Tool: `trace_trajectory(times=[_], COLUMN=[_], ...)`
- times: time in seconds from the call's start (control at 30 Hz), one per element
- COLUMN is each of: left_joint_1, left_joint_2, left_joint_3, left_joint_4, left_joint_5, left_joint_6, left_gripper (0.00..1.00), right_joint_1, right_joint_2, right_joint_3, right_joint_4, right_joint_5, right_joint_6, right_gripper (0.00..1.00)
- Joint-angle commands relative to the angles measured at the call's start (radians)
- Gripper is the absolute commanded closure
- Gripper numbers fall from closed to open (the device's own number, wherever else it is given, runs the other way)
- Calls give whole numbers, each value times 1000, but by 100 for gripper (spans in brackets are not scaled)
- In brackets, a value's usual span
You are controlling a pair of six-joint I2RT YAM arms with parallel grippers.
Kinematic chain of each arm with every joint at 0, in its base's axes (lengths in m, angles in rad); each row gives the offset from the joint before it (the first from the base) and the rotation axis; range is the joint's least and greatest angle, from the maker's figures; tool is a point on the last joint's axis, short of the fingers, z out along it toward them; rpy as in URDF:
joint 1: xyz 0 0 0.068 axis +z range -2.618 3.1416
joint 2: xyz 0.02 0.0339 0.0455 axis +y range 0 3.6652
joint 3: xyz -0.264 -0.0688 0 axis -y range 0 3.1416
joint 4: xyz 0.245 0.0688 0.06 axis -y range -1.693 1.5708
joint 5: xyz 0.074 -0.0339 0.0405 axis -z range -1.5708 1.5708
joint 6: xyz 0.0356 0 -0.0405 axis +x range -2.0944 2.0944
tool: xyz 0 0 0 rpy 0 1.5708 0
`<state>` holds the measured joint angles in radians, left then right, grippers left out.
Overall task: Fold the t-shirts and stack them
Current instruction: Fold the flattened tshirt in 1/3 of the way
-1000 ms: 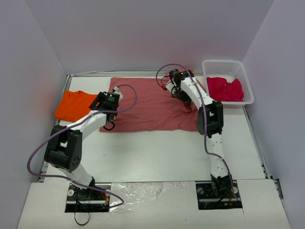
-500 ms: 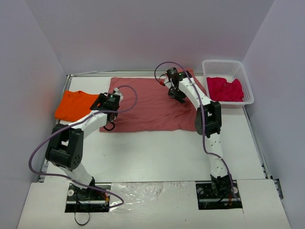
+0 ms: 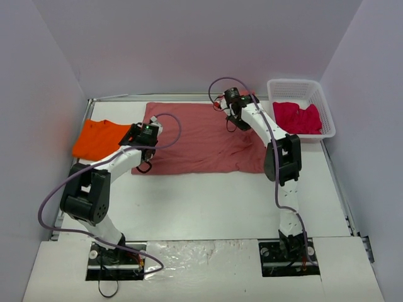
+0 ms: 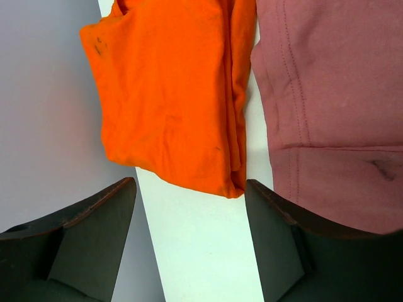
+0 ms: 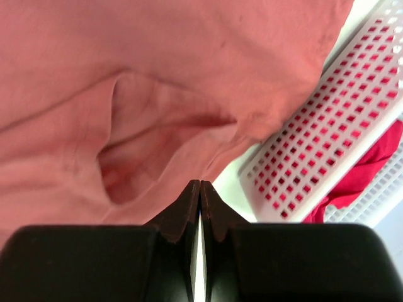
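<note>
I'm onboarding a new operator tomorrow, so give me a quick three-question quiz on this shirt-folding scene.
1. True or false: in the top view, the orange t-shirt lies left of the spread brick-red t-shirt.
2. Of the left hand and the right hand, which is open? A. left B. right C. both
3. Fill in: the crimson-pink t-shirt sits in the white ____.
Key: 1 true; 2 A; 3 basket.
</note>
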<state>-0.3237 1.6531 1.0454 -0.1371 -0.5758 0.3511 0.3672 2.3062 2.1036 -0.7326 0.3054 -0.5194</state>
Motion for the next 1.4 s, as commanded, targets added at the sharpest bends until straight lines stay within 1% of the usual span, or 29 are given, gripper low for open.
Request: trace_trajectory(times=[0.0,0.23,0.5,0.73,1.0,1.23,1.37], left_joint_1=[9,9,9,9,9,9,9], left_joint_2=[-21,-13,-10,-6,7,14,20], left_joint_3=[19,21,18,22,22,21,18], left_joint_4=[-19,-19,-18,-22,-22,-21,-16], left_joint_5=[-2,5,4,7,7,7,8], left_joint_6=[-23,-26,-23,-26,-29,-26,-27], left_gripper=[31,31,31,31,31,31,31], right_joint_1=[-4,-5,-4,-1,4,12,16], right_joint_2=[-149,-229,-241,-228,-123,-25,31], right_joint_3=[-65,-180,-290,-336,-288,-174,-78], right_joint_4=[-22,-33,-44,-47,-56,-80,-80], right_joint_5=[-46,-104,-160,-196,-221,-224,-204], right_joint_6=[33,47,53,53,48,41,35], right_gripper=[100,100,100,100,100,100,100])
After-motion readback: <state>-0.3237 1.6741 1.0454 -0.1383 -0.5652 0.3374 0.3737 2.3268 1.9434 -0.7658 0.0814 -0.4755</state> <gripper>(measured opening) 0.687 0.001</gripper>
